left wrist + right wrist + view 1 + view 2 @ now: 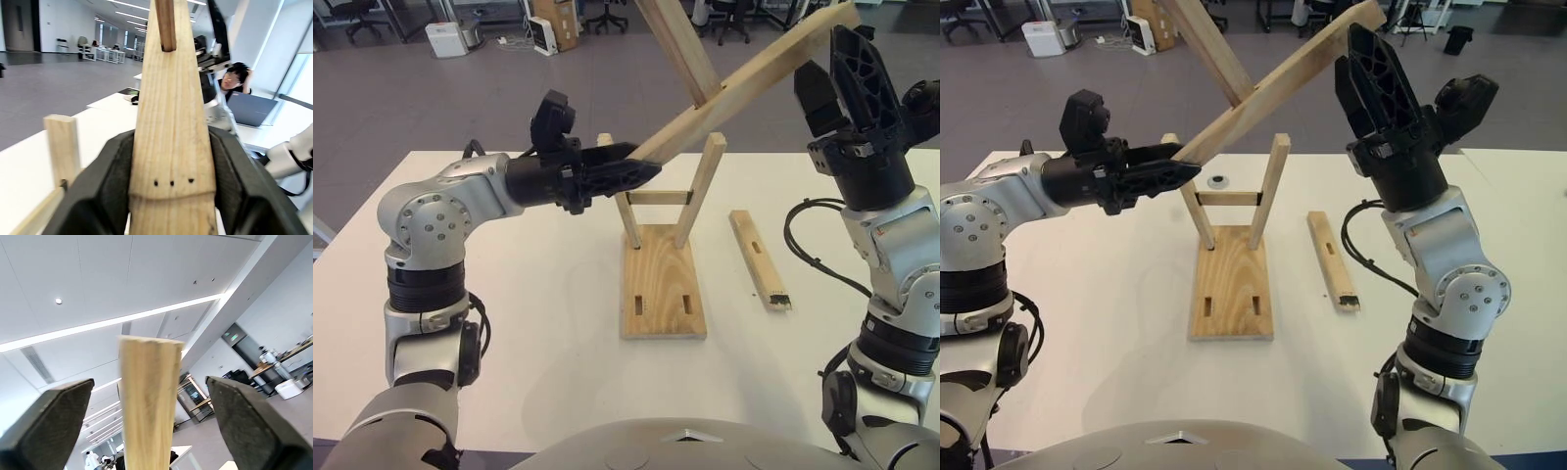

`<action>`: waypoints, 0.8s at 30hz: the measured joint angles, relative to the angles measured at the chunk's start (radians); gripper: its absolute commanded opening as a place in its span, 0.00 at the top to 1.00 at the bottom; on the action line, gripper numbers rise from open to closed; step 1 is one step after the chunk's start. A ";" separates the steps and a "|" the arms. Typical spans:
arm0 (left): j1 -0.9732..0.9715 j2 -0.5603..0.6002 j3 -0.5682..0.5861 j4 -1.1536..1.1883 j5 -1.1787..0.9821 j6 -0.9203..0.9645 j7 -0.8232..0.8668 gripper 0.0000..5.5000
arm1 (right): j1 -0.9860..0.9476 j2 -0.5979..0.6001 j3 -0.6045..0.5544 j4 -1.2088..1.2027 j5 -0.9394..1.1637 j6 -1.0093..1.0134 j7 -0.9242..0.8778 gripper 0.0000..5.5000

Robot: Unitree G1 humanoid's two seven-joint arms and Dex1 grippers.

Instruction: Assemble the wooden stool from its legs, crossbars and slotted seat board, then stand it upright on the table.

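stool's seat board (663,284) flat on the surface (509,313), two legs (703,181) and a crossbar (658,197) upright in its far slots. loose leg (760,260) lying just right of it. raised leg (744,86) slanting above, lower end clamped in left jaws; right jaws spread wide either side of its upper end.

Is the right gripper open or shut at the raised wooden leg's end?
Open: the right gripper has its fingers apart, with gaps on both sides of the wooden leg.
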 measured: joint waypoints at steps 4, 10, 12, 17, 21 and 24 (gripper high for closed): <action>0.048 0.039 -0.042 -0.041 0.004 0.006 -0.044 0.63 | 0.003 -0.027 0.018 -0.001 0.061 0.038 0.047 0.37; 0.056 0.031 -0.049 -0.055 -0.005 0.003 -0.050 0.63 | 0.037 -0.050 0.039 -0.001 0.061 0.070 0.109 0.58; 0.056 0.027 -0.049 -0.052 -0.013 0.004 -0.045 0.63 | 0.042 -0.058 0.041 -0.001 0.055 0.069 0.109 0.61; 0.062 -0.002 -0.030 -0.027 -0.058 0.013 -0.013 0.63 | 0.046 -0.074 0.039 0.000 0.054 0.062 0.110 0.61; 0.127 -0.014 0.002 -0.019 -0.131 0.043 0.009 0.52 | 0.047 -0.117 0.058 -0.010 -0.046 0.076 0.183 0.62; 0.216 0.054 -0.064 -0.035 -0.012 -0.011 -0.044 0.45 | 0.046 -0.181 0.071 -0.010 -0.148 0.111 0.229 0.62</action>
